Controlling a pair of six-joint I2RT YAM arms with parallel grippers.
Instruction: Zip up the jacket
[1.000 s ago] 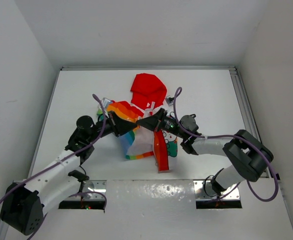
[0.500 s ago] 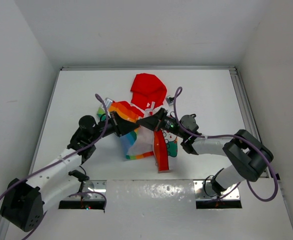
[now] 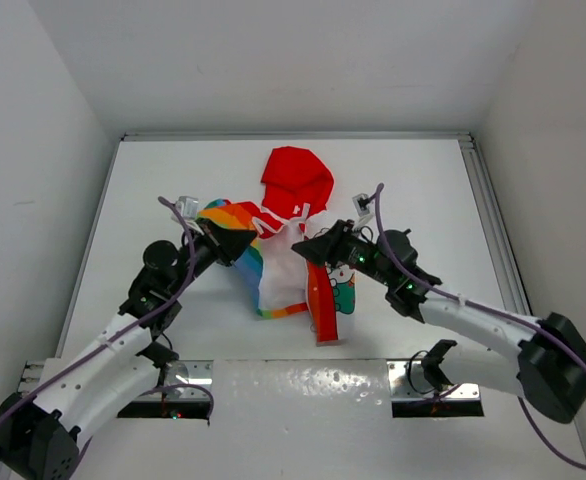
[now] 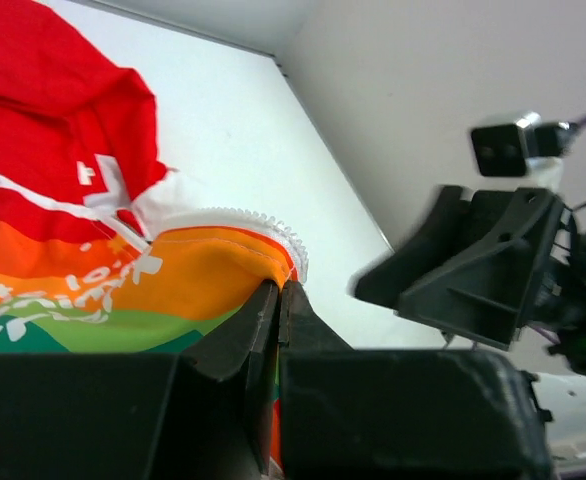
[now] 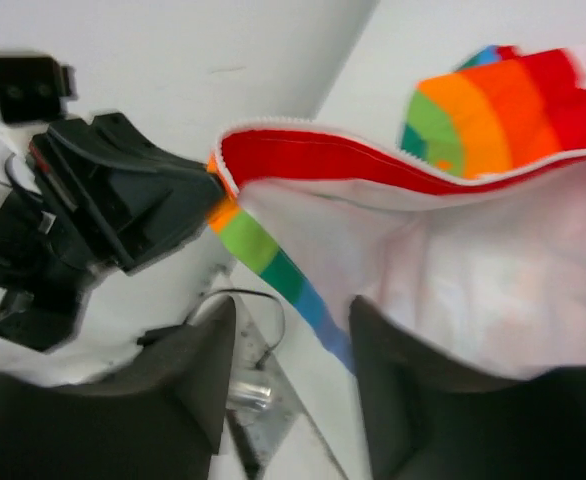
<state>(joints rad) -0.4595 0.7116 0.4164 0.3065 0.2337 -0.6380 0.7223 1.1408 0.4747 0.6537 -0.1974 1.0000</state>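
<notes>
Two grippers meet at the jacket [image 3: 285, 272], spread midway across the table [image 3: 153, 180]. The left gripper [image 4: 276, 292] is clamped on its toothed zipper edge [image 4: 263, 222]. The right gripper [image 5: 288, 330], blurred, shows fingers apart; whether they touch cloth is unclear.

The jacket [image 3: 295, 180] lies on the table [image 3: 153, 180], between left fingers [image 3: 235, 245] and right fingers [image 3: 313, 250].

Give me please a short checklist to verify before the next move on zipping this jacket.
1. Left gripper grips the jacket edge: ok, shut on fabric beside the zipper teeth.
2. Right gripper grips the other edge: not ok, open, nothing between its fingers.
3. Zipper slider found: cannot tell.
4. Front zipped: not ok, it lies open.
5. Hood away from both grippers: ok.
</notes>
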